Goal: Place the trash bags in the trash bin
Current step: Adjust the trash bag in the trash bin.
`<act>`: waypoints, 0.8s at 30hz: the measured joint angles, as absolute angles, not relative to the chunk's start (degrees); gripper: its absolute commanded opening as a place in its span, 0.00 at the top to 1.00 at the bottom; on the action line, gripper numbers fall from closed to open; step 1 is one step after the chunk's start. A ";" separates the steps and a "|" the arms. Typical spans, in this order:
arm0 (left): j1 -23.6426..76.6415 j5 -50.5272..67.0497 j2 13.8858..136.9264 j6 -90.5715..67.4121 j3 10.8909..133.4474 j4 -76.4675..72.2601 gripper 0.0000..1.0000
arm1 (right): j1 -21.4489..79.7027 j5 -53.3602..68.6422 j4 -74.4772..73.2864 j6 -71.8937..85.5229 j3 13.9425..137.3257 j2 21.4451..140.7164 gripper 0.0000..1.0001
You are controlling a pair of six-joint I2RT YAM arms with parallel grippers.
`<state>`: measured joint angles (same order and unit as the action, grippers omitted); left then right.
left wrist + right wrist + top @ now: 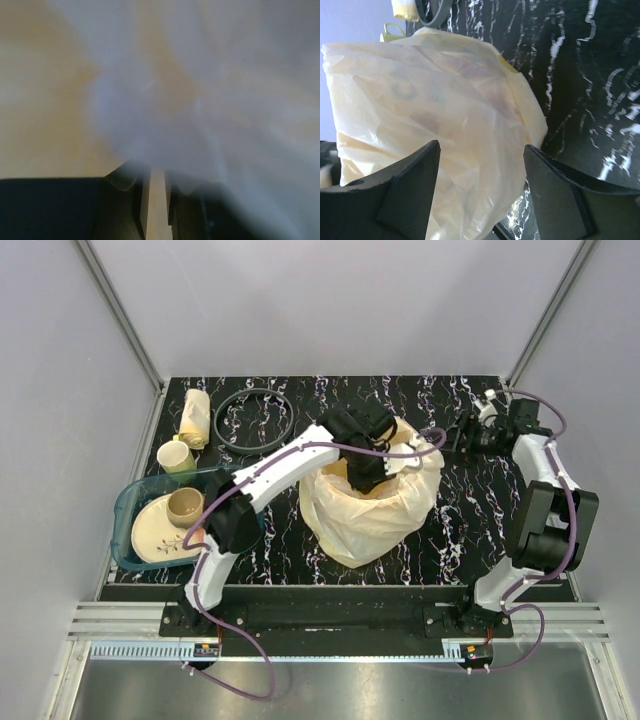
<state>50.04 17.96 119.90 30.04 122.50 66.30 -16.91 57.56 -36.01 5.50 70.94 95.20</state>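
Observation:
A pale yellowish trash bag [365,515] stands draped over the trash bin in the middle of the table. The bin is hidden under the film and only its shape shows. My left gripper [368,472] reaches down into the bag's open top. In the left wrist view the blurred film [200,100] fills the frame, and the jaws of the left gripper [156,175] stand close together with a narrow pale strip between them. My right gripper [462,432] is open at the bag's right rim. It faces the bag [420,100] from close up, as the right wrist view [481,150] shows.
A teal tray [130,505] with a plate and a cup stands at the left. Behind it are a cream cup [177,455], a pale roll [194,418] and a dark ring [253,418]. The left arm spans from the near edge to the bag.

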 measured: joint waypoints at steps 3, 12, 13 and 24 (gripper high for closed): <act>50.85 18.00 123.98 34.59 122.50 69.30 0.86 | -13.10 57.67 -33.12 7.01 70.83 95.50 0.23; 49.78 17.74 127.98 41.19 118.26 71.72 0.89 | -6.57 57.12 -26.57 9.54 67.00 95.55 0.23; 49.76 17.74 127.98 41.60 117.91 71.92 0.89 | -6.13 57.10 -26.24 9.72 66.70 95.55 0.22; 49.76 16.29 127.98 45.63 113.32 74.02 0.83 | -3.51 56.93 -24.64 10.57 64.90 95.57 0.22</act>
<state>49.76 16.29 127.98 45.63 113.32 74.02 -3.51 56.93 -24.64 10.57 64.90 95.57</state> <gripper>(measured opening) 0.146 0.775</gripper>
